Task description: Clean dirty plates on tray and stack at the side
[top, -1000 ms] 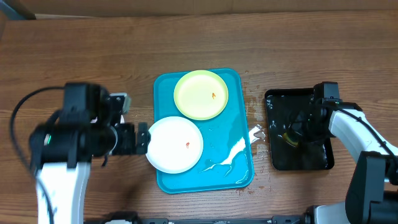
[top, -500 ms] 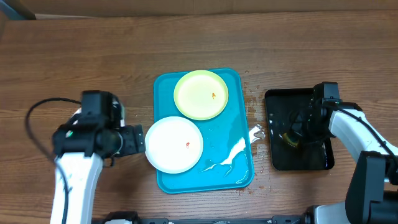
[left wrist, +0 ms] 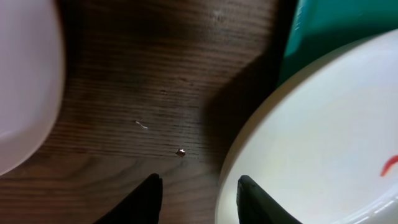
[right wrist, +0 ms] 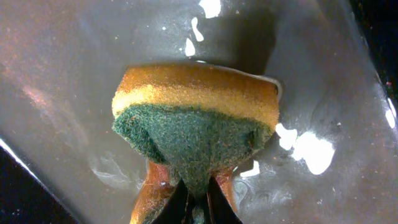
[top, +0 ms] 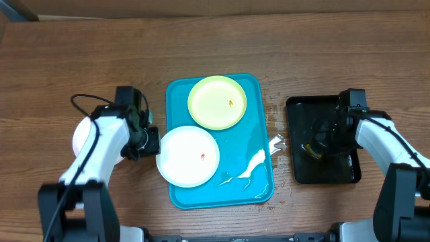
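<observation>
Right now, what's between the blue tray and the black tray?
Overhead shows only wooden table between blue tray and black tray, spattered with droplets and a white smear.

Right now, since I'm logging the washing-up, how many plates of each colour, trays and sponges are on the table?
White plates: 2
Pale yellow-green plate: 1
Turquoise tray: 1
Black tray: 1
Sponge: 1
Total: 6
</observation>
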Motion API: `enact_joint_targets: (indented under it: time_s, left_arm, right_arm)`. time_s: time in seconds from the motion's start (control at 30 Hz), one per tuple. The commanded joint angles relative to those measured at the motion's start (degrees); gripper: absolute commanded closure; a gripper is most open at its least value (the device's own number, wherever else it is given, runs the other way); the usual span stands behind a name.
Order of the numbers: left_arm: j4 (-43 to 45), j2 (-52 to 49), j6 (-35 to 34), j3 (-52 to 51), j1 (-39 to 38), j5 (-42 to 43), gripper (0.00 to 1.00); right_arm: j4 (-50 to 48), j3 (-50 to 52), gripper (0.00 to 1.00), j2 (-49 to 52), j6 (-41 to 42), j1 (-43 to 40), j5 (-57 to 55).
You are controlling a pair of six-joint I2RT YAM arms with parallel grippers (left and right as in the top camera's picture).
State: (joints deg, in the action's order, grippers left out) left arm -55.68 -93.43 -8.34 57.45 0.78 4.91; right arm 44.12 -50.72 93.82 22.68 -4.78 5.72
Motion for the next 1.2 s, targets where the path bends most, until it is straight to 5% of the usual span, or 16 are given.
enact_joint_targets:
  time_s: [0.0,0.1,0.37,0.87,1.17]
  left_arm:
    - [0.0,-4.5,4.6,-0.4,-0.1,3.8,0.70]
    - [0.1,-6.1,4.5,-0.4,-0.1,4.5,0.95]
    - [0.2,-6.1,4.5,-0.4,-1.5,12.6,0.96]
    - [1.9,-6.1,2.3,-0.4,-14.4,6.1,0.96]
    - [6.6,-6.1,-7.4,-0.4,-16.1,4.7,0.96]
  right_arm:
    - [0.1,0.3,0.96,0.8,0.1,0.3,0.4]
    - [0.1,0.3,0.96,0.8,0.1,0.3,0.4]
    - [2.8,-1.2,0.96,0.7,-0.2,0.3,0.4]
    - [11.2,-9.1,0.96,-5.2,-8.9,1.0,12.4]
    - [11.5,-9.2,0.96,-7.8,-13.6,15.5,15.0]
